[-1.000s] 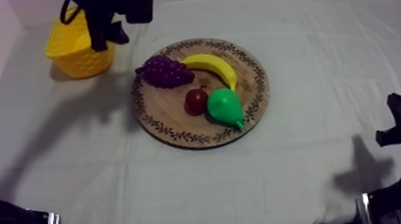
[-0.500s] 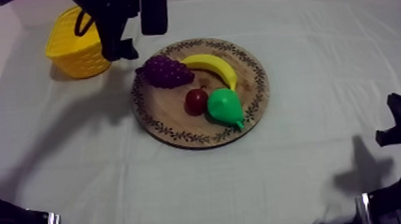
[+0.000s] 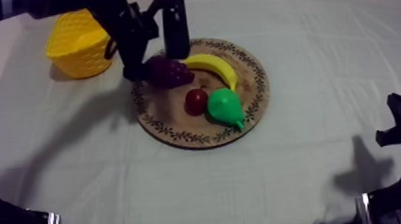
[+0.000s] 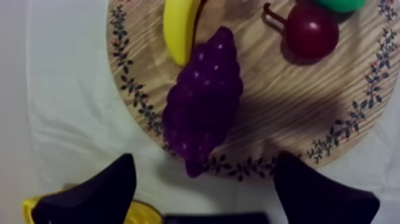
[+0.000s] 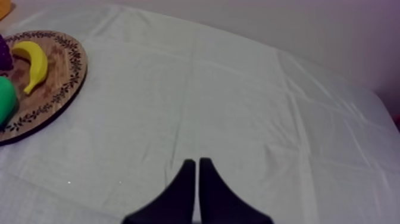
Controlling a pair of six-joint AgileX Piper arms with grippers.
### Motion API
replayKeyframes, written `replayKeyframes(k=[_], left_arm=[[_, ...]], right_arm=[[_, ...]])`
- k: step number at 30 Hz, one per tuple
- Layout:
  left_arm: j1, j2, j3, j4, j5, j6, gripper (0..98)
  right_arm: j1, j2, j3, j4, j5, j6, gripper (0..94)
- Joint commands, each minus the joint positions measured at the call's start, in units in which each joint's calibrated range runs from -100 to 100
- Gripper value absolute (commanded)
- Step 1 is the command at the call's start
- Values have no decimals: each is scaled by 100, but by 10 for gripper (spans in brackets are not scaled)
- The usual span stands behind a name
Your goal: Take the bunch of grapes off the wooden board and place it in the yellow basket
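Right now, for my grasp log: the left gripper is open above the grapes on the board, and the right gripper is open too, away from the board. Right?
The right gripper is shut, not open: the right wrist view shows its fingers together as a narrow wedge. The rest holds: left gripper open above the bunch of grapes on the wooden board.

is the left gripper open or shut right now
Open: the left gripper has its black fingers wide apart by the bunch of grapes, which lies ungripped on the wooden board.

no readable text, labels, numbers anywhere
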Motion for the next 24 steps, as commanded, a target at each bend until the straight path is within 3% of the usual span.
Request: replayKeyframes(k=[1,24], left_arm=[[5,287,-54,8,-49,18,864],[132,1816,-1111,73,-65,73,847]], right_arm=[[1,-2,-1,1,-2,1,5],[1,-2,-1,1,-2,1,5]])
